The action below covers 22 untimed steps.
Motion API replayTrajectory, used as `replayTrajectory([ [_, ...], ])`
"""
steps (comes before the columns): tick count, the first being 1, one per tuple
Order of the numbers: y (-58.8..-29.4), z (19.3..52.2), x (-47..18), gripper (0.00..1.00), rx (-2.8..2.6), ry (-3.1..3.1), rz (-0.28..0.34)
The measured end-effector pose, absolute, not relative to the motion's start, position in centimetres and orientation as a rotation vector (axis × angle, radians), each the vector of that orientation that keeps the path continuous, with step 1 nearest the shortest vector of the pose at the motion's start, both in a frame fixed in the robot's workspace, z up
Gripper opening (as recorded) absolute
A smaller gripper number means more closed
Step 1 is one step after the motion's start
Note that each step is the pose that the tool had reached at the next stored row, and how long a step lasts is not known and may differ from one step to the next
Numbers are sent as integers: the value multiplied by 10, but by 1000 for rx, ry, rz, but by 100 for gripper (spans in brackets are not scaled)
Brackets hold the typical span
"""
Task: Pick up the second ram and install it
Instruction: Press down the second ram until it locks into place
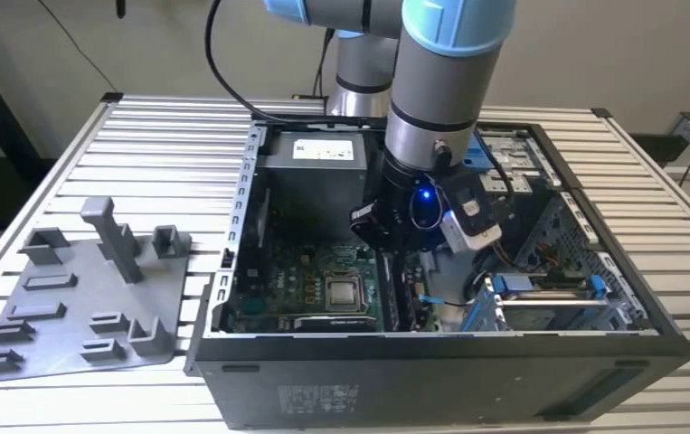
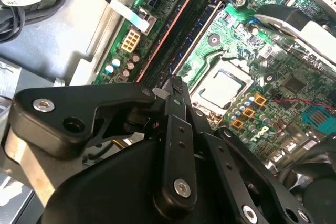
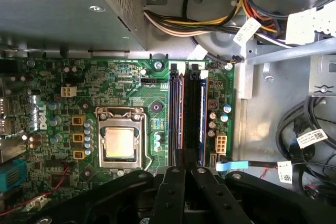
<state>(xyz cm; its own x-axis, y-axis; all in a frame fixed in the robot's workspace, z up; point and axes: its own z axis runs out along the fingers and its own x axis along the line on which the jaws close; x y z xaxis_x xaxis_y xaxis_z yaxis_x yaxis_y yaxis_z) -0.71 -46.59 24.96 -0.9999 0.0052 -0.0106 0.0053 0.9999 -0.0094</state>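
Inside the computer case, the jaws' tips hide the second ram.

Gripper fingertips merge with the dark memory slots — contact indeterminate. Gripper body cut off by the frame edge. Arm hides the case interior behind it — upper links cropped.

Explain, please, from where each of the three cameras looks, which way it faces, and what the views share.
Exterior view: off the arm, above, looking down into the open black computer case; the grey-and-blue arm shows.
First wrist view: on the arm, facing straight down at the green motherboard; the black end effector shows.
Second wrist view: on the arm, facing the motherboard obliquely; the end effector shows.
Shared: both wrist views show the silver square processor and the long memory slots.
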Motion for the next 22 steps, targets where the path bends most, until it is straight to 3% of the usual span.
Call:
replayTrajectory([
  [22,-466,250,-7,11,-568,3077,-11],
])
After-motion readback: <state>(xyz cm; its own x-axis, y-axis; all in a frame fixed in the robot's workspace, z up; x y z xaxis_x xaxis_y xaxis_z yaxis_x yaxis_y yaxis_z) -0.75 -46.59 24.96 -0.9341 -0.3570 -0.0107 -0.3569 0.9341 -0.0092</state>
